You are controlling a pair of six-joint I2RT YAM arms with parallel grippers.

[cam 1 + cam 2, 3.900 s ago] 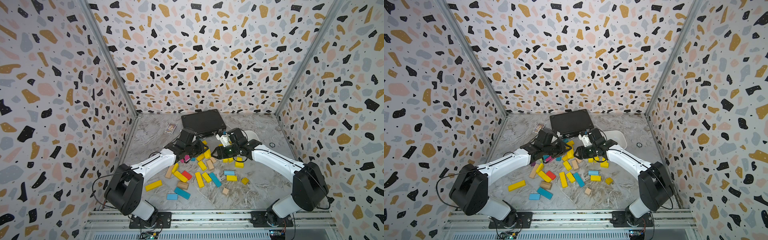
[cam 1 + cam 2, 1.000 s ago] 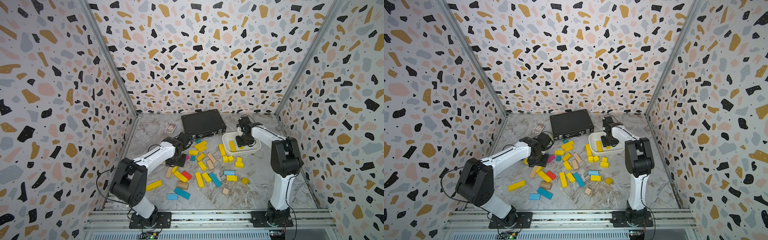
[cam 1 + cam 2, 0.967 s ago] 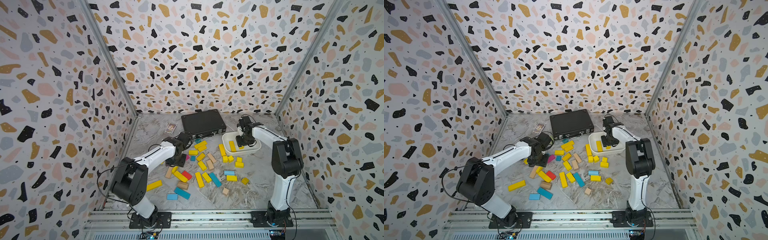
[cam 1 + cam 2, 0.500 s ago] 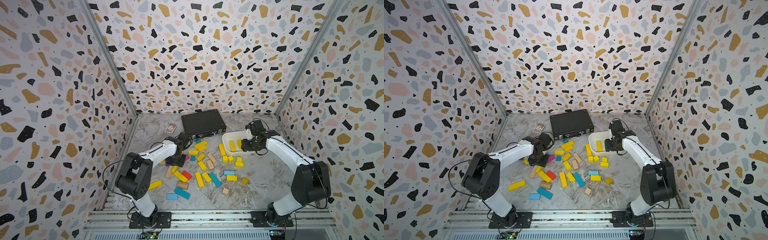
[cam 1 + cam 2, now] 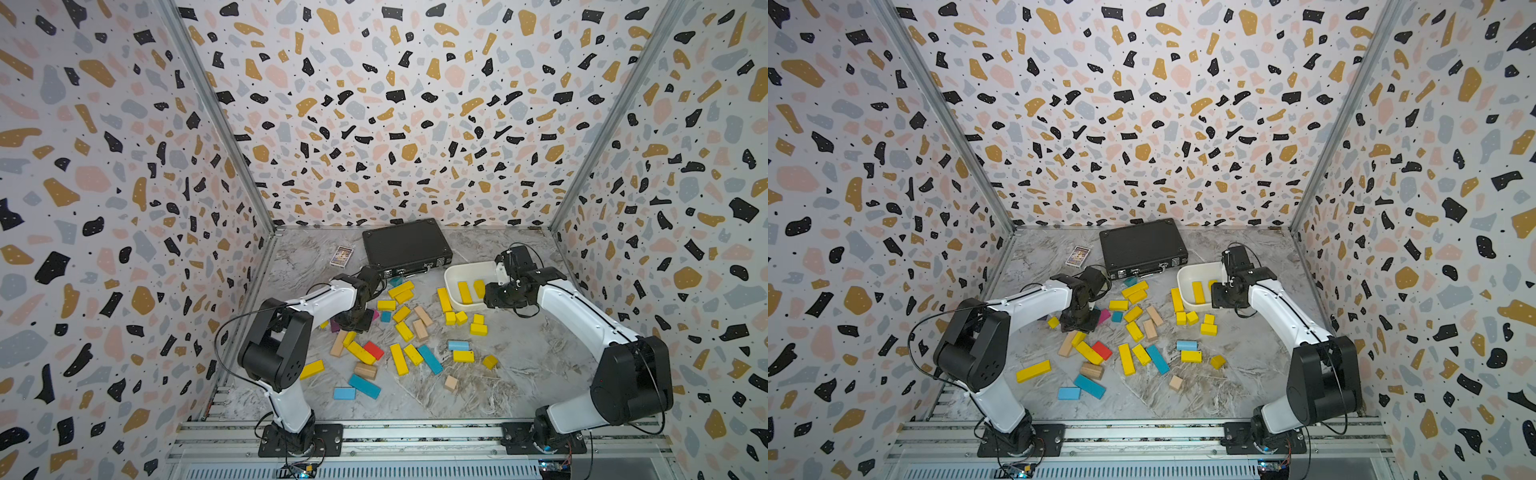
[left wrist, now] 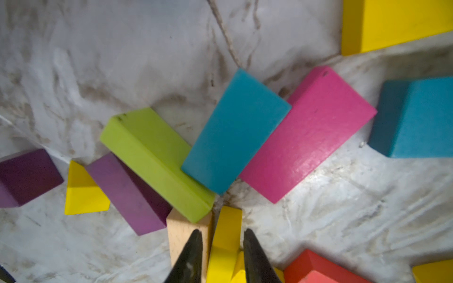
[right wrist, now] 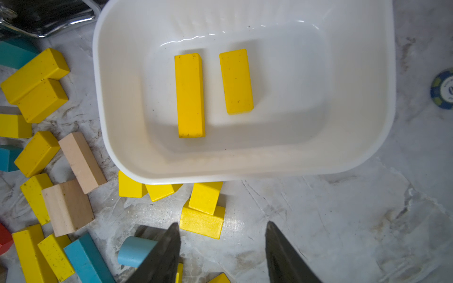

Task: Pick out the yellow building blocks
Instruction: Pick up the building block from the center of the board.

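The walls show black, ochre, pink and grey terrazzo flecks. The tabletop is grey marble, the case black, the bin white. The yellow building blocks are bright yellow; the other blocks are teal, pink, lime, purple, red and tan.

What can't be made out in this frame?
Left gripper: left wrist view, frame edge cuts off the yellow block between its fingers; contact unclear.
Chip: right wrist view, cut by edge, lettering unreadable.
Card: in both top views, print too small.

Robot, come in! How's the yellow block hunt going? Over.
Left gripper open around a yellow block. Right gripper open, empty. Two yellow blocks in white tub. Tan block crowds the pick.
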